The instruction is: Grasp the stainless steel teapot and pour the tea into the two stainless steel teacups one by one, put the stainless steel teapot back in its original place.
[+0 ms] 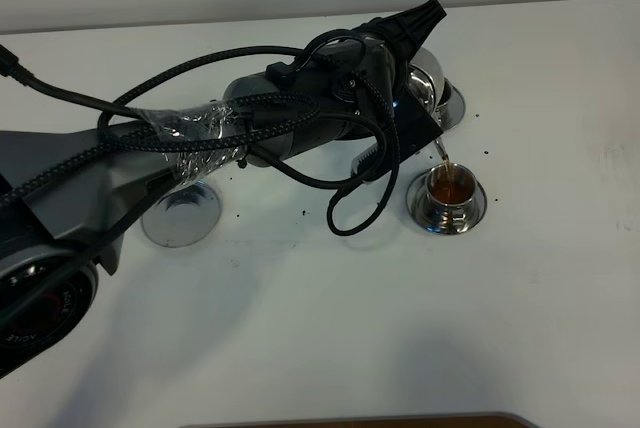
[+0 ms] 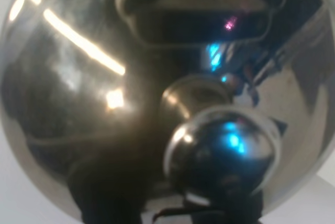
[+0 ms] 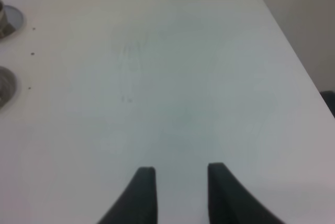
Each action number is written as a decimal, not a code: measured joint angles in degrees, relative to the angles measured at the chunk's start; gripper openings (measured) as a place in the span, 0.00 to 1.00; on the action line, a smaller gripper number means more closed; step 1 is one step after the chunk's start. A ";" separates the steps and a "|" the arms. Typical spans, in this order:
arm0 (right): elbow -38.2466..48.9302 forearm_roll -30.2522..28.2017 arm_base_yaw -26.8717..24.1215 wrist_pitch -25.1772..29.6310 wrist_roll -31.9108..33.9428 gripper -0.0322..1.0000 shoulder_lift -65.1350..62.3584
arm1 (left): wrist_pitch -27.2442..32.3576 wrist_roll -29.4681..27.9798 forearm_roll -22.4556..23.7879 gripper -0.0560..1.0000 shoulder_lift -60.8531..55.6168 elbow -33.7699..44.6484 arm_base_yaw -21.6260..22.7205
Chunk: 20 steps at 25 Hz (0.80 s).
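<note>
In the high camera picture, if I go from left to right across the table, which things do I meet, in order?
steel base disc → loop of black cable → teacup that is receiving tea. The second teacup overlaps this one from side to side, so it is left out.

Left arm [image 1: 200, 138] outstretched, jaws clamped.

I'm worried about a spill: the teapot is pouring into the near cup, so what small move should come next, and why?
Probably tip the teapot back a little to stop the stream: the cup beneath it already shows amber tea close to its rim.
</note>
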 joint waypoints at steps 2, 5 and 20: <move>0.00 0.00 0.00 0.00 0.00 0.27 0.00 | -0.04 0.00 0.14 0.29 0.00 0.00 0.00; 0.00 0.00 0.00 0.00 0.00 0.27 0.00 | -0.11 0.00 0.84 0.29 0.00 0.00 0.00; 0.00 0.00 0.00 0.00 0.00 0.27 0.00 | -0.91 0.00 3.16 0.29 0.00 0.00 -0.05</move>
